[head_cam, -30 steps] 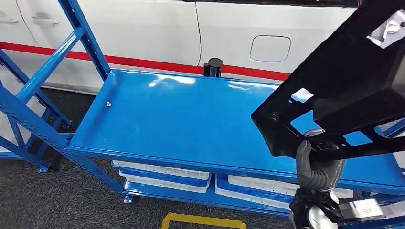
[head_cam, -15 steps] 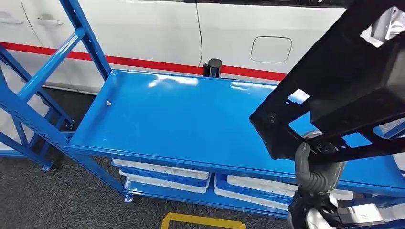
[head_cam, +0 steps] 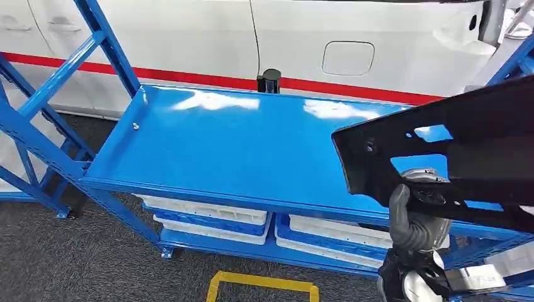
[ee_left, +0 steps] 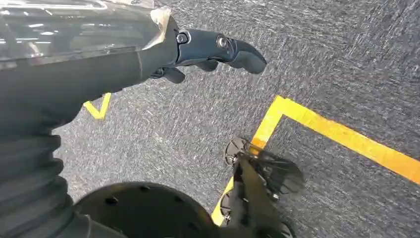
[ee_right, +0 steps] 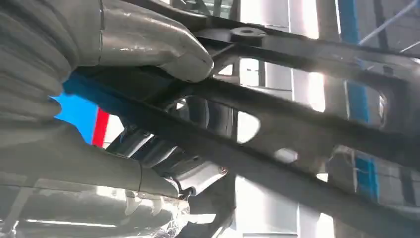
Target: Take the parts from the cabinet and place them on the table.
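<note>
From where I stand, no writing, label, brand, number or sign can be read on anything here.

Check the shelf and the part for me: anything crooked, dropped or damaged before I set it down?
Nothing looks damaged or dropped. The black part hangs tilted in the right hand, over the right end of the blue shelf top, not yet resting on it. One small bolt sits near the shelf's left edge. The left hand holds nothing.
</note>
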Tool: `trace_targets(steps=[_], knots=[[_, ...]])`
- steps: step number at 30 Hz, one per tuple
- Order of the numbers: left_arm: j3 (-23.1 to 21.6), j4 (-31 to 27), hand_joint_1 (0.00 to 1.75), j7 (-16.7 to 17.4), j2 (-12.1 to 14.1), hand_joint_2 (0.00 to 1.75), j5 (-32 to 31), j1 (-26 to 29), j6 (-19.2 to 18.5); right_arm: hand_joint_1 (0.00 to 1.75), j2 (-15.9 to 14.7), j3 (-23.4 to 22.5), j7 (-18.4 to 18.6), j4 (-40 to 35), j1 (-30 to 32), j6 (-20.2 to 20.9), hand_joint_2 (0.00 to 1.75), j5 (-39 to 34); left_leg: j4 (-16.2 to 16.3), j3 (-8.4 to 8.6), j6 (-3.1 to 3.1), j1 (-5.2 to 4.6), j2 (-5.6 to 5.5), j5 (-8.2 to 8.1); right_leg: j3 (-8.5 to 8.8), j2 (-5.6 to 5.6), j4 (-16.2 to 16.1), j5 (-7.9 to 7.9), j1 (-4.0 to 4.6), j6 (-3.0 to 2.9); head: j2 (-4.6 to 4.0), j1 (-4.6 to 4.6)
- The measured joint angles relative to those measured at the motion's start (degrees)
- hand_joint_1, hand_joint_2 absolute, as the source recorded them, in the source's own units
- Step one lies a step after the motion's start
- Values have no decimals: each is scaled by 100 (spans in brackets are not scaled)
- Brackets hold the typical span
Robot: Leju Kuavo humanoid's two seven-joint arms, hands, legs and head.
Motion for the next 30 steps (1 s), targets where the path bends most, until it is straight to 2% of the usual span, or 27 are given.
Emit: trace_targets(steps=[2,3,4,5,6,7,8,9,10,11,12,13,14,15,16,18,19,20,21,22,23,24,25,26,28,29,30], knots=[[13,0,0,-9,-7,175,4,-2,11,175,7,48,9,24,-48,-11,175,0,-19,-37,29,-59,-5,27,-7,-16,-3,49,-52,74,0,-33],[22,0,0,-11,-4,175,4,-1,15,175,9,57,9,28,-46,-26,175,0,-32,-47,69,-75,-4,61,-4,-19,-22,89,-63,121,0,-26],[35,9,0,-13,-22,175,11,4,20,175,2,59,13,28,-52,-50,175,0,-140,-107,124,-3,23,180,-49,-17,36,58,-16,134,0,-22],[35,11,0,-20,-22,175,9,-2,22,175,-2,57,13,33,-49,-61,175,0,-155,-100,134,-19,42,231,-135,-12,132,-82,-53,126,0,-35],[37,11,0,-24,-26,175,9,-8,22,175,-2,57,15,35,-53,-81,175,-13,-157,-182,184,-7,41,287,-274,-3,426,-351,-31,75,0,8],[39,11,0,-28,-28,175,9,-12,20,175,0,57,20,42,-57,-96,175,-15,-156,-263,191,-13,45,345,-414,0,866,-623,-40,48,0,24],[42,11,0,-28,-37,175,11,-10,20,175,-2,59,20,50,-51,-96,175,-2,-151,-351,193,-14,53,404,-563,1,1357,-853,-52,48,0,13],[44,11,0,-28,-39,175,9,-6,20,175,-4,59,20,59,-44,-96,175,0,-147,-420,187,-14,59,454,-625,1,1654,-940,-56,81,0,24],[48,11,0,-28,-39,175,9,-2,20,175,-7,59,20,72,-41,-96,175,0,-146,-487,177,-9,62,506,-587,1,1736,-919,-68,137,0,19],[55,11,0,-28,-42,175,9,-2,20,175,-7,59,20,83,-42,-98,175,-4,-144,-556,161,-1,64,557,-412,1,1562,-797,-86,218,0,22],[59,13,0,-28,-44,175,9,-2,20,175,-7,57,22,85,-44,-98,175,-7,-141,-618,136,10,62,608,-107,0,1132,-617,-107,301,0,24],[63,15,0,-28,-46,175,11,-3,20,175,-7,59,24,87,-46,-98,175,-4,-137,-654,120,17,61,642,125,-2,779,-505,-118,341,0,20],[70,15,0,-37,-50,175,9,-5,20,175,-9,59,26,87,-59,-98,175,-2,-104,-703,62,10,54,696,624,-1,20,-443,-146,365,0,28],[74,15,0,-52,-50,175,9,-8,17,175,-9,63,28,87,-87,-101,175,-2,-78,-769,19,-8,51,728,822,22,-300,-550,-97,296,0,31],[79,15,0,-66,-52,175,9,-3,17,175,-9,61,28,87,-77,-105,175,-4,-84,-759,-9,-17,49,780,735,43,-240,-508,-77,236,0,-13],[87,15,0,-83,-59,175,11,-3,17,175,-20,50,28,92,-76,-111,175,-20,-85,-763,-57,-5,39,848,668,44,-213,-487,-62,183,0,-15],[92,15,0,-85,-57,175,13,7,17,175,-20,48,28,92,-71,-114,175,-22,-84,-777,-89,11,31,874,631,36,-236,-436,-112,97,0,-18],[98,17,0,-98,-57,175,13,9,11,175,-17,50,28,90,-72,-124,175,-22,12,-835,-119,42,21,683,596,11,-234,-381,-135,17,0,-15],[98,17,0,-101,-57,175,13,10,0,175,-17,50,28,88,-60,-146,175,-24,250,-906,-143,45,22,337,539,8,-235,-330,-125,-68,0,-22],[101,17,0,-107,-61,175,13,9,0,175,-20,48,28,87,-51,-155,175,-26,502,-974,-162,48,19,83,494,2,-233,-297,-119,-105,0,-35],[103,17,0,-114,-61,175,13,9,-2,175,-17,48,26,87,-26,-164,175,-26,1023,-1110,-191,56,18,-289,431,-5,-229,-228,-106,-121,0,-42],[105,17,0,-116,-61,175,13,9,-13,175,-17,48,26,85,0,-166,175,-26,1536,-1218,-208,60,18,-506,353,-11,-221,-149,-86,-123,0,-44],[109,17,0,-118,-61,175,13,8,-15,175,-20,46,26,85,22,-168,175,-26,1735,-1213,-212,62,19,-474,279,-10,-213,-85,-77,-114,0,-42],[111,17,0,-120,-61,175,13,8,-18,175,-20,44,26,85,41,-173,175,-26,1682,-1082,-201,62,18,-322,205,-10,-208,-32,-71,-98,0,-39],[114,17,0,-122,-59,175,13,7,-20,175,-20,41,26,85,57,-173,175,-26,957,-515,-159,62,17,36,99,-6,-198,48,-66,-61,0,-44],[114,17,0,-129,-59,175,13,-3,-31,175,-20,41,24,79,57,-183,175,-26,398,-116,-121,60,5,104,77,-3,-188,83,-65,-34,0,-44],[114,17,0,-133,-57,175,11,-18,-42,175,-20,39,22,59,64,-195,175,-26,-60,191,-87,43,-17,-20,47,-4,-184,112,-43,5,0,-44]])
